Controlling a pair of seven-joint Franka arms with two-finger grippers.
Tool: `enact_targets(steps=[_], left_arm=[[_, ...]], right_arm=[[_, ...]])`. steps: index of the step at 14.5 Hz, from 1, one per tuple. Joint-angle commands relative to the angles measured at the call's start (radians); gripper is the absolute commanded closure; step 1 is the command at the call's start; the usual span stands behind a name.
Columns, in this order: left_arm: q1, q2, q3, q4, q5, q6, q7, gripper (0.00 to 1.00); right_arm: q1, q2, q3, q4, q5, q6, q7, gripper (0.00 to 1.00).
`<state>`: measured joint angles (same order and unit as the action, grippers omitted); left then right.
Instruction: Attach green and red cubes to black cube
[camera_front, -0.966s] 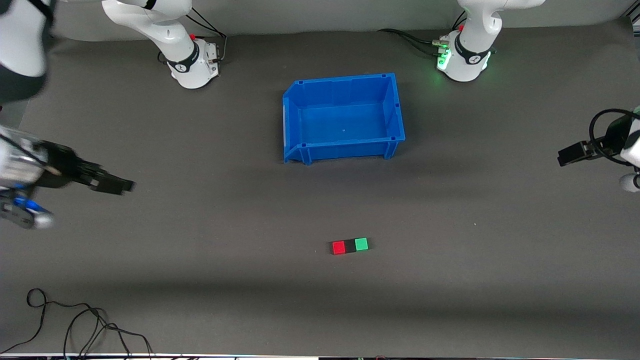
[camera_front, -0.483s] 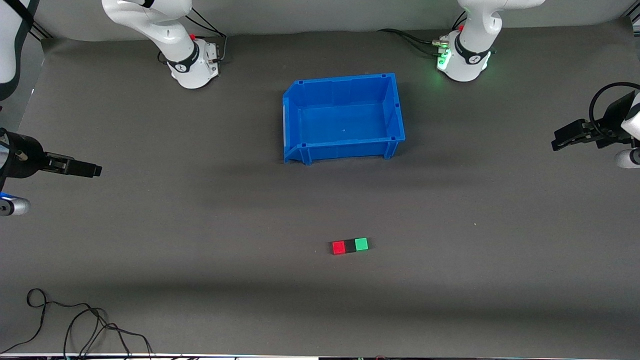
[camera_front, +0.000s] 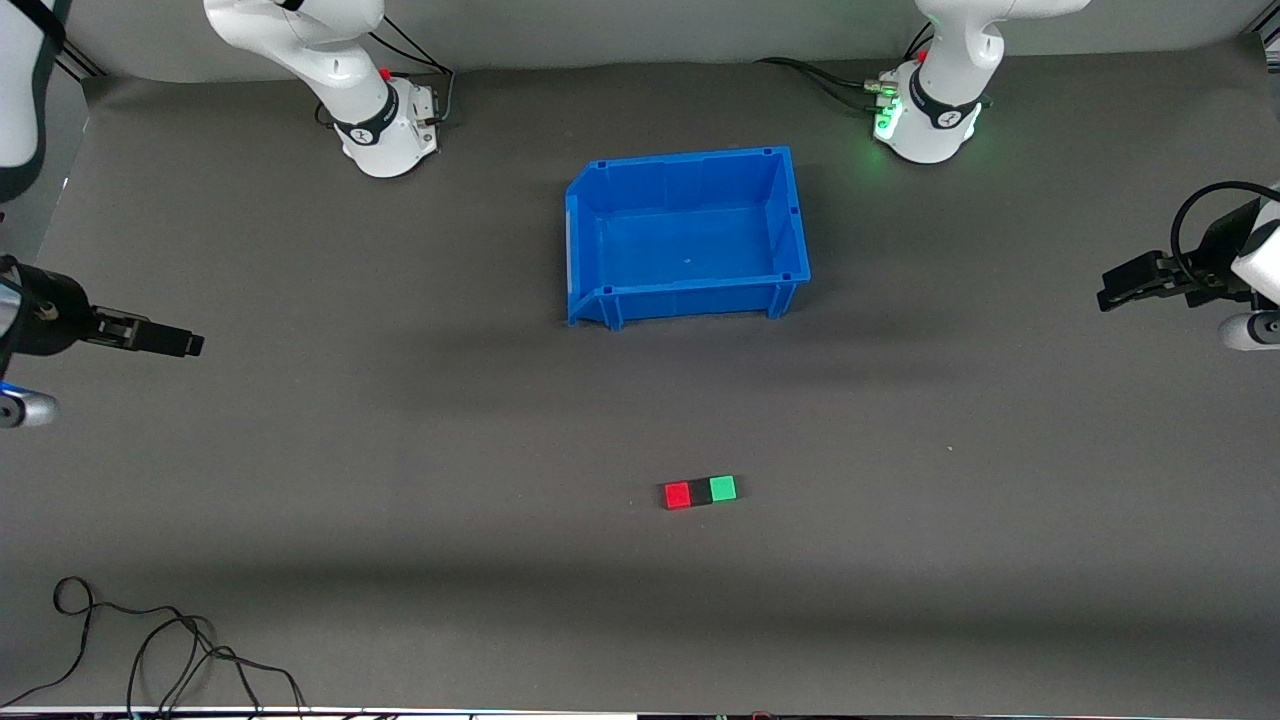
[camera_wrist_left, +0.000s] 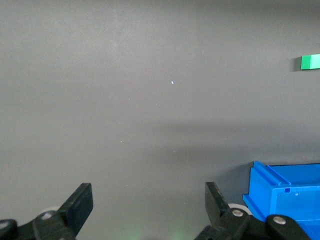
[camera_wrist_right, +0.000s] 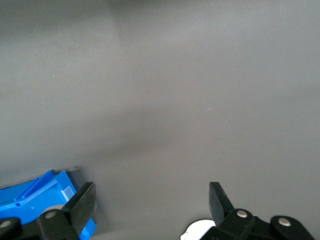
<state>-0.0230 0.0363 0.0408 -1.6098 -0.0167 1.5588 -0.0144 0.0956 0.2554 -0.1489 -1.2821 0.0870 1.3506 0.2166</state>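
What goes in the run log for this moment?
cubes: red cube, black cube, green cube joined in row | left pincer: open, over mat edge | right pincer: open, over mat edge

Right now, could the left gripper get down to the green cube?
Probably yes. The left gripper is open over bare mat, and the green cube has its outer side and top free; the bin is not between them.

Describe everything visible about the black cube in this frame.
The black cube is small, matte and clearly darker than the grey mat it rests on. It sits in a row between the red cube and the green cube, touching both, with the same size as them. The row lies nearer the front camera than the blue bin. No gripper touches it.
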Motion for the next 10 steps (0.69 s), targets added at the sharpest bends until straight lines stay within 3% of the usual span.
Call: enact_targets(steps=[1,3,7,10], left_arm=[[-0.017,-0.006,-0.022,0.059,0.053,-0.069,0.021,0.0],[-0.021,-0.004,-0.029,0.065,0.055,-0.079,0.013,0.0],[-0.014,0.002,-0.035,0.068,0.008,-0.066,0.019,0.0],[-0.003,0.014,-0.033,0.07,-0.034,-0.056,0.017,0.0]], right_arm=[[-0.033,-0.137,0.029,-0.18,-0.027,0.087,-0.118,0.0],[-0.034,-0.178,0.028,-0.236,-0.029,0.152,-0.168,0.0],[-0.031,-0.226,0.034,-0.241,-0.098,0.211,-0.155,0.0],[-0.033,-0.229,0.058,-0.243,-0.089,0.214,-0.149,0.0]])
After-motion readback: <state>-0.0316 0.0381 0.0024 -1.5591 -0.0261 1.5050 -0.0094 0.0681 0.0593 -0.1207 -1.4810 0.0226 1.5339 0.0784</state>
